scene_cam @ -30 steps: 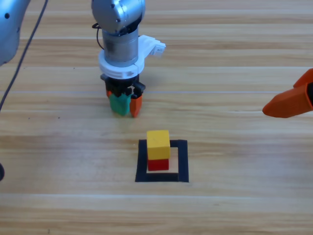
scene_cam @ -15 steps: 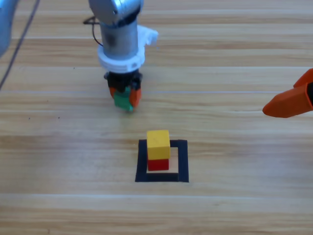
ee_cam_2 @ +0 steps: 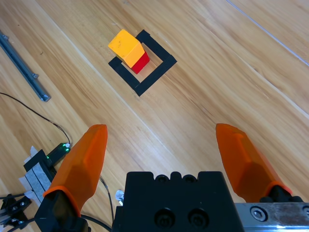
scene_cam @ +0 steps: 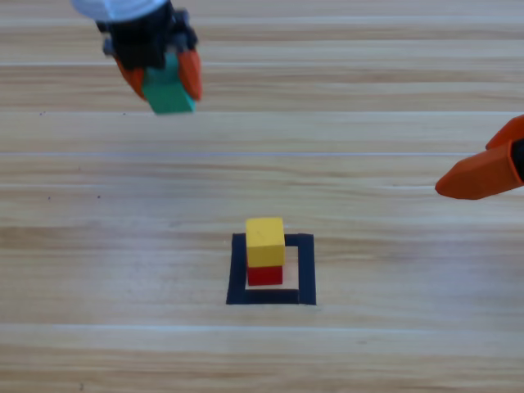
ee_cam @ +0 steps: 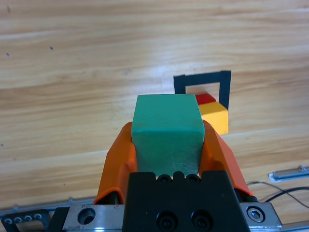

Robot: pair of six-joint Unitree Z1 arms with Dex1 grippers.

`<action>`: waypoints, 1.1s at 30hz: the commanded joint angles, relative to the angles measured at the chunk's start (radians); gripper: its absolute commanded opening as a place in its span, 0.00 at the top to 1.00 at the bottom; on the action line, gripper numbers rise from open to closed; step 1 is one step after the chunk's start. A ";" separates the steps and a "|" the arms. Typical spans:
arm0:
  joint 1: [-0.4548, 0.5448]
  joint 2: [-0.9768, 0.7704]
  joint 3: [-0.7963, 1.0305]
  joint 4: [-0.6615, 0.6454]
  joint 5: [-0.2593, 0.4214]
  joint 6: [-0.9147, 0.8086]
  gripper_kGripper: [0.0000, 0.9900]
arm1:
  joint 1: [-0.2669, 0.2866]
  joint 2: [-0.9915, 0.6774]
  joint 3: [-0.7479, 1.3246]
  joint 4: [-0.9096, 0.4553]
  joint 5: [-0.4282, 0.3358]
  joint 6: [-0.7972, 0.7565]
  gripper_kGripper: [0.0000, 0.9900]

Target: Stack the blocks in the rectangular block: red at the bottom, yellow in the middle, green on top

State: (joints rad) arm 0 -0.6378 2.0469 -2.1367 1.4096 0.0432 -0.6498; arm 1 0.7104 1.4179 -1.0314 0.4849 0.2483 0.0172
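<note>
Since a second before, the left gripper (scene_cam: 166, 75) had risen and drawn away from the middle of the wooden worktop (scene_cam: 393, 205) toward its far left corner, carrying the small teal-green matte cube (scene_cam: 169, 92) with it; the stack and the right arm had not shifted. Its two orange jaws were closed tight against opposite sides of that cube (ee_cam: 167, 134), which hung clear of the wood.

Inside the flat square outline of black tape (scene_cam: 305, 270), nearer the front edge and about midway across, the small bright red matte cube (scene_cam: 265, 275) sat on the wood with the small yellow matte cube (scene_cam: 265, 241) squarely on top of it, both toward the outline's left side.

The right gripper (ee_cam_2: 164, 147) waited at the worktop's right edge, its jaws spread wide and holding nothing. The worktop was pale planking with lengthwise grain.
</note>
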 commanded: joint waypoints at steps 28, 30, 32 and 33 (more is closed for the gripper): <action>-0.209 0.188 0.020 0.008 -0.037 -0.183 0.96 | 0.098 0.119 -0.035 -0.023 -0.050 0.004 0.00; -0.209 0.200 0.017 0.008 -0.046 -0.195 0.96 | 0.098 0.127 -0.036 -0.023 -0.053 0.004 0.00; -0.209 0.217 0.008 0.008 -0.057 -0.205 0.96 | 0.098 0.128 -0.038 -0.023 -0.058 0.004 0.00; -0.209 0.220 0.004 0.008 -0.063 -0.209 0.96 | 0.098 0.128 -0.039 -0.023 -0.060 0.004 0.00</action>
State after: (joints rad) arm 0 -0.8287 2.1944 -2.1061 1.4101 0.0037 -0.8350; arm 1 0.7857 1.4834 -1.0604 0.4828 0.2112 0.0172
